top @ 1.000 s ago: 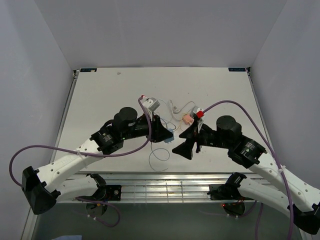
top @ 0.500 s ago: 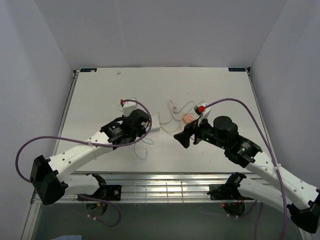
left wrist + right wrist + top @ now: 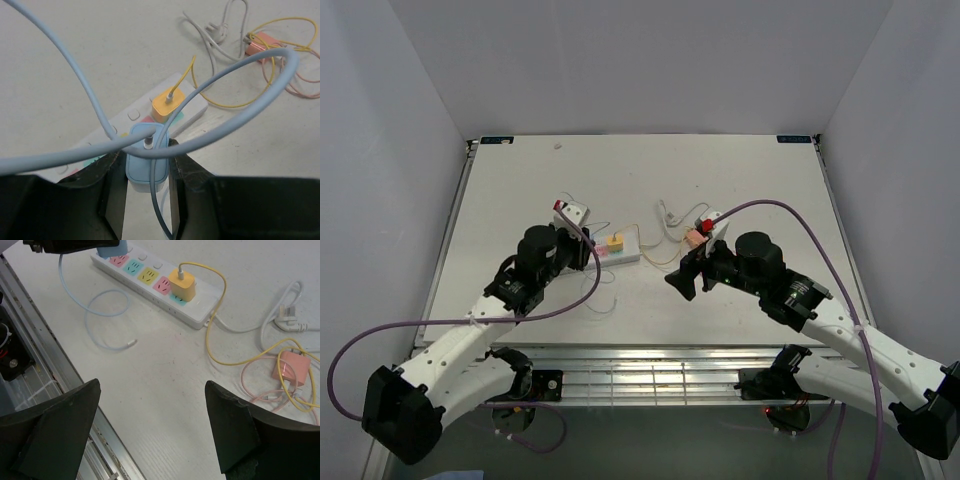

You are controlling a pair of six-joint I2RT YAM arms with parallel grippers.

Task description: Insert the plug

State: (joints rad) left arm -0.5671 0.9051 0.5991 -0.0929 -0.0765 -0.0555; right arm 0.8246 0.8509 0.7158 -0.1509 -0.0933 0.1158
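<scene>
My left gripper (image 3: 145, 150) is shut on a light blue plug (image 3: 146, 162) whose blue cable (image 3: 235, 117) loops in front of the camera. It holds the plug at the near end of the white power strip (image 3: 192, 105). The plug is above the strip, not in a socket. A yellow plug (image 3: 167, 104) sits in the strip. In the top view the left gripper (image 3: 588, 254) is at the strip's (image 3: 628, 256) left end. My right gripper (image 3: 151, 384) is open and empty above bare table, also seen in the top view (image 3: 682, 281).
A pink plug (image 3: 290, 367) with pink and yellow cable loops lies to the right of the strip. A white plug (image 3: 290, 315) with its cord lies behind it. The blue cable's loose end (image 3: 131, 343) lies on the table in front of the strip.
My left arm has swung back and left, bringing the blue plug to the strip's left end. The yellow plug now shows. My right gripper has shifted slightly forward and stays open.
</scene>
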